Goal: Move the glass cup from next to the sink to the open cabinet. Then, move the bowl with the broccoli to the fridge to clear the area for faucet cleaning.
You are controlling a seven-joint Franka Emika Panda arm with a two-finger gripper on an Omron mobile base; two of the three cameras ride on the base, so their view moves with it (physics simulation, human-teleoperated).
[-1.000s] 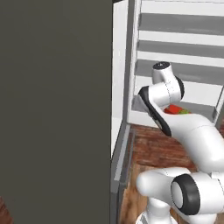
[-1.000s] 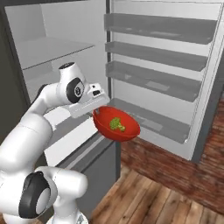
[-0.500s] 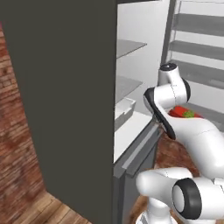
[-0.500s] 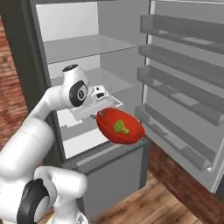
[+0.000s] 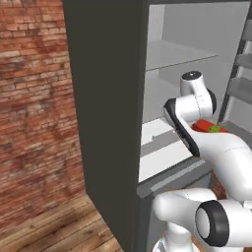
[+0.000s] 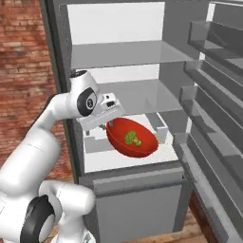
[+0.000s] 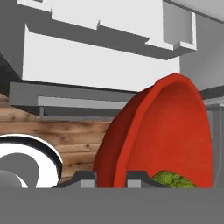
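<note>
Tool [image 6: 110,121] clamped narrow on the rim of the bowl with the broccoli [image 6: 133,137], red bowl held tilted in the air in front of the fridge [image 6: 128,61], above its lowest white shelf [image 6: 102,159], fridge door standing open, brick wall [image 5: 34,108] beside

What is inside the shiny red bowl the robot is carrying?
Inside the glossy red round bowl sits one green broccoli piece, seen from the right base view. The bowl's near wall hides its lowest part, so anything else down there cannot be seen.
</note>
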